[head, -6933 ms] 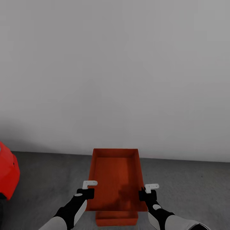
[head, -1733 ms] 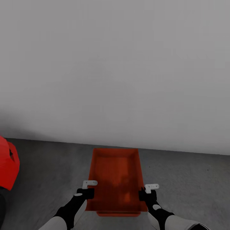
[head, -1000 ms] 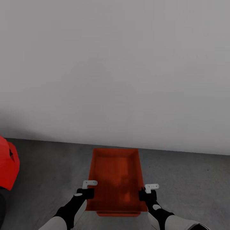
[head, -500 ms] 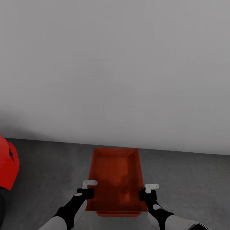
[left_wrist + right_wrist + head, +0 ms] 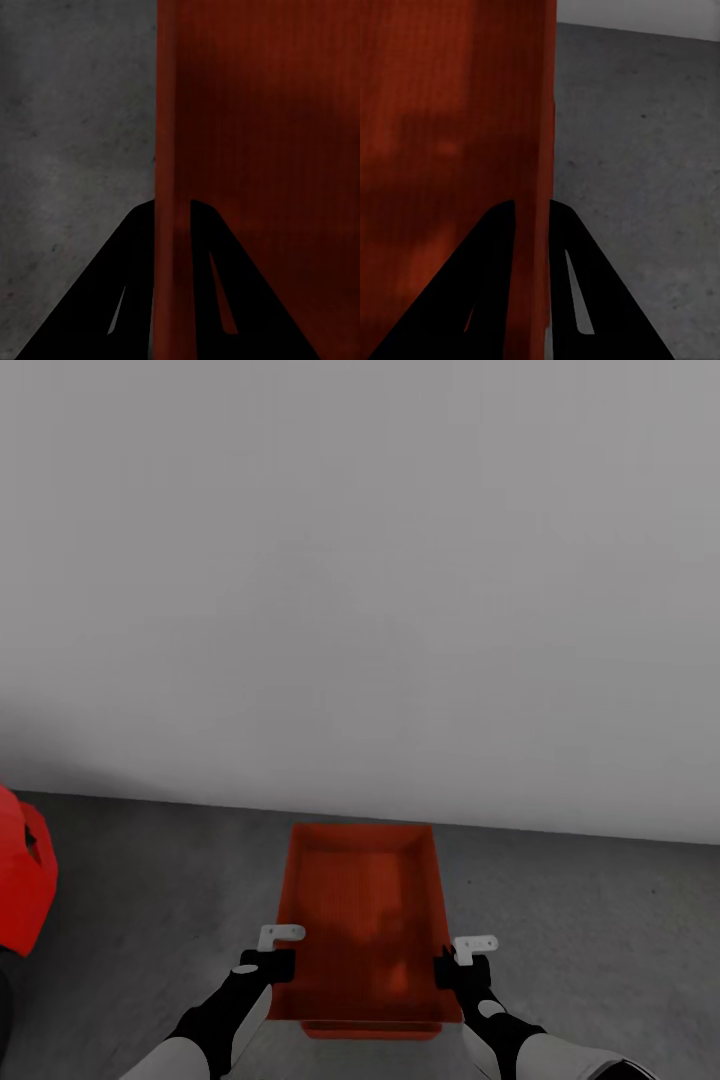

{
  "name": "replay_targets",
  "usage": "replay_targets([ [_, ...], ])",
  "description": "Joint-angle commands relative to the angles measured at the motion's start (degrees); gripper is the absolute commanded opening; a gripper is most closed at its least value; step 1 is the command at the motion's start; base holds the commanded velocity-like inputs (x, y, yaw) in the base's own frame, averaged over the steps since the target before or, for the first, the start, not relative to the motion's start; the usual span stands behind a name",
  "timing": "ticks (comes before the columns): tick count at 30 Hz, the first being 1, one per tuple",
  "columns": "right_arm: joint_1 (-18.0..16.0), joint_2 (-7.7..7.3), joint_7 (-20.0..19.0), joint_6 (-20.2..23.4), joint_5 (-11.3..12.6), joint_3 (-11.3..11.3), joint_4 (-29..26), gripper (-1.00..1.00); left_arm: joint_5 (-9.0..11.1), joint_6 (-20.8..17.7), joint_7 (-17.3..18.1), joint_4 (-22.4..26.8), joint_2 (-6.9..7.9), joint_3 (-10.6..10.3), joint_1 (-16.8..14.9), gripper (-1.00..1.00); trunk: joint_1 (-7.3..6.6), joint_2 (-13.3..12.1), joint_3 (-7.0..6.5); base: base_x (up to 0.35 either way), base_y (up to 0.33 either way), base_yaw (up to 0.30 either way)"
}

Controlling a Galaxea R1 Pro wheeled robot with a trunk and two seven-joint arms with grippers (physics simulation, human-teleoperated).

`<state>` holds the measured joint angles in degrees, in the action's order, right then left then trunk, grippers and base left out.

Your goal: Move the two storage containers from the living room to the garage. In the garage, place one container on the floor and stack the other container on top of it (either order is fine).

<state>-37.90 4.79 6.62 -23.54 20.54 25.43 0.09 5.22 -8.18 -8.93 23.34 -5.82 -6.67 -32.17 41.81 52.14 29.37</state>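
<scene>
While the left pincer clamps the container's left wall and the right pincer its right wall, each wrist view adds one finger on either side of that thin wall. From the head, the bin sits at 6 o'clock above grey concrete floor, covering the second bin, whose near end showed seven seconds ago. At 9 o'clock, the red car is only partly in view.

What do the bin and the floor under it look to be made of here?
Bin: likely thin plastic, matte orange-red; its walls are slim enough to sit between the fingers of each end effector, left and right, and fine ribbing shows inside. Floor: probably concrete, dark grey, rough and matte, with mottled speckling and no sheen.
</scene>
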Motion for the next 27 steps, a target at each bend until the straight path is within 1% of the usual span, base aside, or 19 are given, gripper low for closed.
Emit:
replay_targets([
  [1,-0.1,0.04,0.3,-0.3,1.1,-1.1,0.1,-1.00,0.9,-0.3,-0.7,0.1,-0.42,-0.6,0.0,-1.00,0.23,0.5,0.24,0.000,0.000,0.000],
  [27,-0.1,0.04,0.3,-0.3,1.1,-1.1,0.1,-1.00,0.8,-0.5,-0.8,0.1,-0.52,-0.6,0.0,-1.00,5.94,10.9,4.90,0.000,0.000,0.000],
])
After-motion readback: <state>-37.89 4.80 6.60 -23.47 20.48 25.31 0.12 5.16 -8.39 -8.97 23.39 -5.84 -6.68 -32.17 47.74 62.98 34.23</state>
